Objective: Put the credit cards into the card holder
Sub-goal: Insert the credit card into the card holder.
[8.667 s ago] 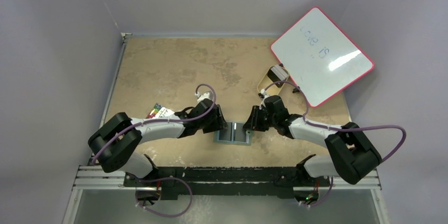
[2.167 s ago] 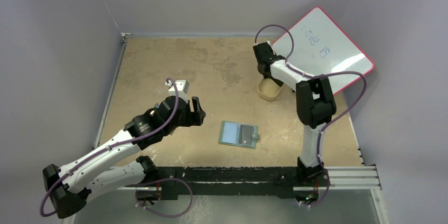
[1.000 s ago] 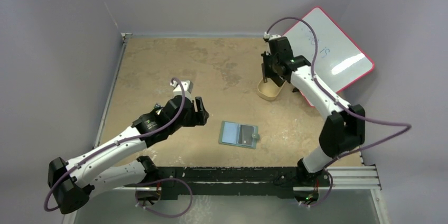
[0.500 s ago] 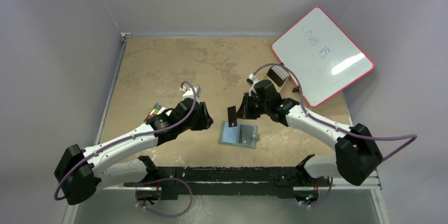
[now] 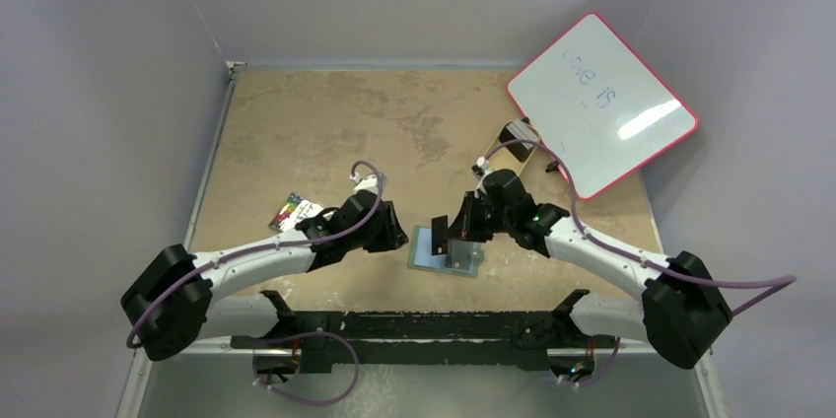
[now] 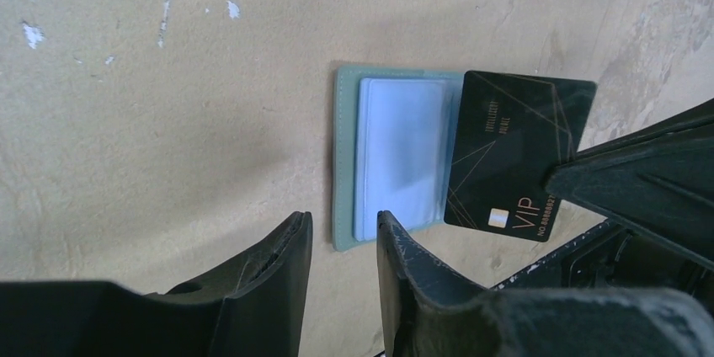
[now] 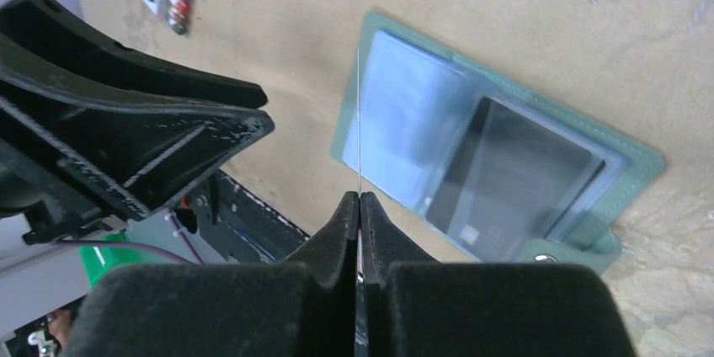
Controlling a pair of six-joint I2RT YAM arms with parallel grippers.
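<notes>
the right end effector [image 7: 359,197] is pinched shut on a black vip card [image 6: 518,155], held on edge just above the open green card holder [image 6: 343,163], which lies flat on the tabletop [image 6: 168,121]. the card's long axis runs roughly along the pale pocket [image 7: 404,125], which sits just below it toward the left arm. the left end effector [image 6: 343,226] hovers at the holder's outer edge, jaws narrowly apart and empty.

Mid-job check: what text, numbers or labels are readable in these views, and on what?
"VIP": gold, on the black card.
"NO.88888...": beside it, same card; the end is hidden.
"is": handwritten on the whiteboard; the word above it is too faint.
Small gold lines on the black card: blurred.
Print on the colourful packet: too small.
On the dark card in the card holder: nothing legible.
</notes>
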